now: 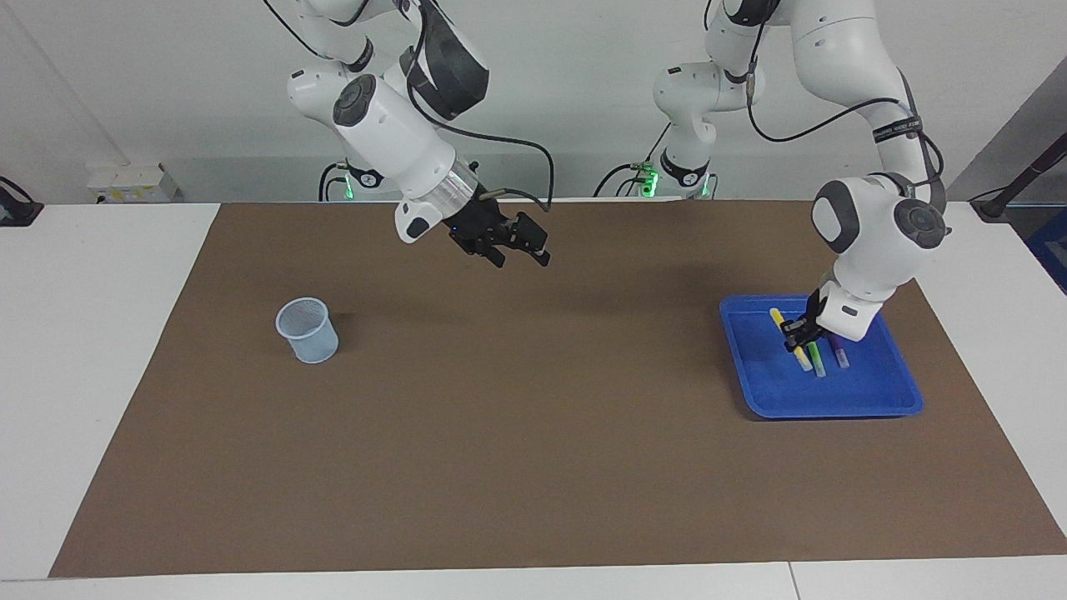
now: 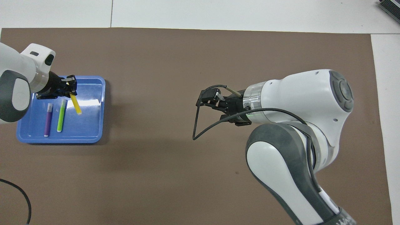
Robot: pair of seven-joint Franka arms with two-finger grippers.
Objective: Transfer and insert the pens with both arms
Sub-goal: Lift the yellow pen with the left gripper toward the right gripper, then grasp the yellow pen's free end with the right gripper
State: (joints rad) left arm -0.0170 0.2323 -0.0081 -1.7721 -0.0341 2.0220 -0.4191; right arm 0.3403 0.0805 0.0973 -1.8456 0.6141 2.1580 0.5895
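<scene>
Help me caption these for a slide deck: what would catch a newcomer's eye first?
The left gripper, shut on the yellow pen and holding it tilted over the blue tray at the left arm's end of the table. The green pen and purple pen lie side by side in that tray. The right gripper hangs open over the bare brown mat, and a small mesh cup stands toward the right arm's end.

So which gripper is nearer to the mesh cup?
Right. The right gripper, open, hangs over bare mat toward the middle of the table, apart from the mesh cup. The left gripper is over the blue tray at the left arm's end, shut on the yellow pen.
</scene>
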